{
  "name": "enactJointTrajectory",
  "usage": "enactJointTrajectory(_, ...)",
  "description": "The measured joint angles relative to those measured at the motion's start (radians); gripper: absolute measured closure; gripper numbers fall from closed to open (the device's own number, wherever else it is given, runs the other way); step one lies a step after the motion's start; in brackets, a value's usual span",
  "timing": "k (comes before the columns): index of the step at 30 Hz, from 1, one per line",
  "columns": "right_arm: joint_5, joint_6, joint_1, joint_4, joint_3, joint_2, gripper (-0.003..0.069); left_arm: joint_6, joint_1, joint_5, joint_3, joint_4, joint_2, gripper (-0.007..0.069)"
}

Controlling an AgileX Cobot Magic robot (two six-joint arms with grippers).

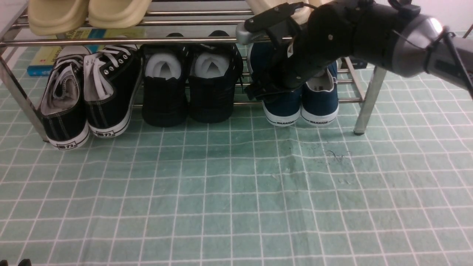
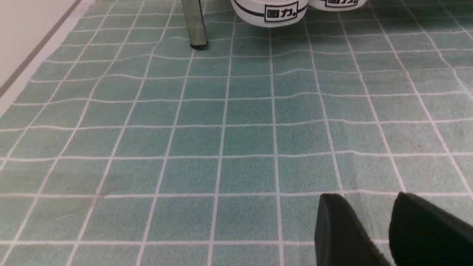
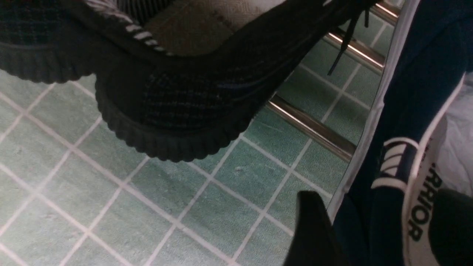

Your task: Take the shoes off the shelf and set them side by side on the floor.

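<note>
**Grasp coming: right gripper straddles a navy slip-on**

Jaws apart, one finger outside the shoe's side wall and one in its opening, with nothing clamped yet. Both navy shoes sit at the right end of the chrome shelf, lower tier, heels near, just beside the all-black pair. Looks like the pick-up step. Next it needs a firm close, a lift clear of the bars, then down onto the green floor. The left gripper hangs parted and empty.

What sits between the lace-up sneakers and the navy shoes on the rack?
The all-black pair, white stuffing inside, stands between the sneakers and the navy shoes, as the front view shows.
</note>
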Motion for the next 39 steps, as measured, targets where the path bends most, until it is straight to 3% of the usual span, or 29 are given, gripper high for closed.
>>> enactJointTrajectory(7, -0.016, 0.0, 0.0, -0.037, 0.0, 0.029, 0.0319, 0.0, 0.0, 0.0, 0.0, 0.0, 0.0, 0.0383)
enactJointTrajectory(10, -0.019, 0.0, 0.0, -0.039, -0.001, 0.036, 0.0414, 0.0, 0.0, 0.0, 0.0, 0.0, 0.0, 0.0383)
enactJointTrajectory(13, -0.018, 0.0, 0.001, -0.033, -0.001, 0.034, 0.0586, 0.0, 0.0, 0.001, 0.0, 0.001, 0.0, 0.0382)
enactJointTrajectory(15, -0.009, 0.0, 0.004, -0.03, -0.001, 0.024, 0.0615, 0.0, 0.0, 0.001, 0.0, 0.002, 0.0, 0.0382)
enactJointTrajectory(24, 0.17, 0.011, 0.103, 0.007, 0.002, -0.155, 0.0614, 0.0, 0.0, 0.001, 0.0, 0.002, 0.0, 0.0382)
enactJointTrajectory(32, 0.431, 0.014, 0.193, 0.016, 0.002, -0.347, 0.0614, 0.0, 0.0, 0.001, 0.0, 0.002, 0.0, 0.0382)
enactJointTrajectory(39, 0.591, 0.015, 0.226, 0.033, 0.002, -0.461, 0.0614, 0.0, 0.0, 0.001, 0.0, 0.002, 0.0, 0.0382)
